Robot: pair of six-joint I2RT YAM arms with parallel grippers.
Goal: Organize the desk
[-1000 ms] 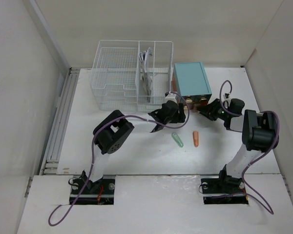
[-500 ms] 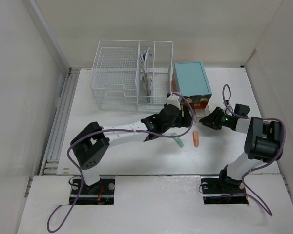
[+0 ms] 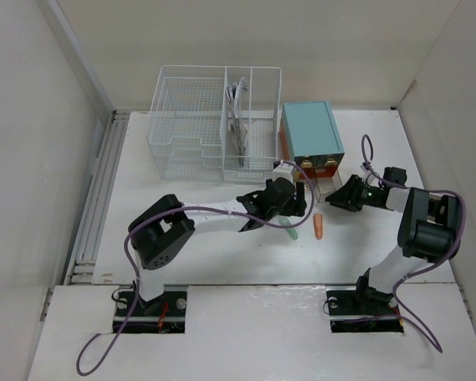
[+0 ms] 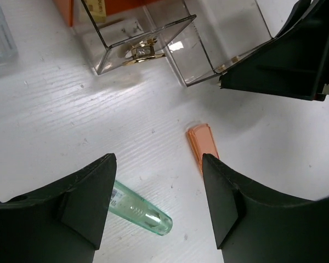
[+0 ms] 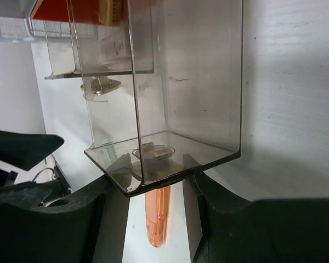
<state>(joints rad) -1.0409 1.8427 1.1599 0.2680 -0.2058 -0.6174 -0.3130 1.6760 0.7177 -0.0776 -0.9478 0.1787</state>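
The white desk (image 3: 135, 182) carries a green glass tube (image 3: 290, 233) and an orange tube (image 3: 318, 226) near its middle. My left gripper (image 3: 292, 200) is open and hovers over them. In the left wrist view the green tube (image 4: 142, 211) lies by the left finger, the orange tube (image 4: 203, 145) by the right finger, and the gripper (image 4: 158, 164) holds nothing. My right gripper (image 3: 343, 195) is open at the front of a clear drawer (image 5: 170, 82), its fingers (image 5: 98, 219) on either side of the drawer's front edge. The orange tube (image 5: 158, 219) shows between them.
A teal box (image 3: 309, 131) stands at the back with clear drawers (image 3: 324, 182) pulled out towards me. A white wire basket (image 3: 214, 119) holding a cable stands to its left. A second clear drawer (image 4: 137, 33) with a gold knob shows in the left wrist view.
My left gripper has risen and come a little nearer, over the two tubes. My right gripper has drawn back from the teal box, and the clear drawer now stands out in front of it.
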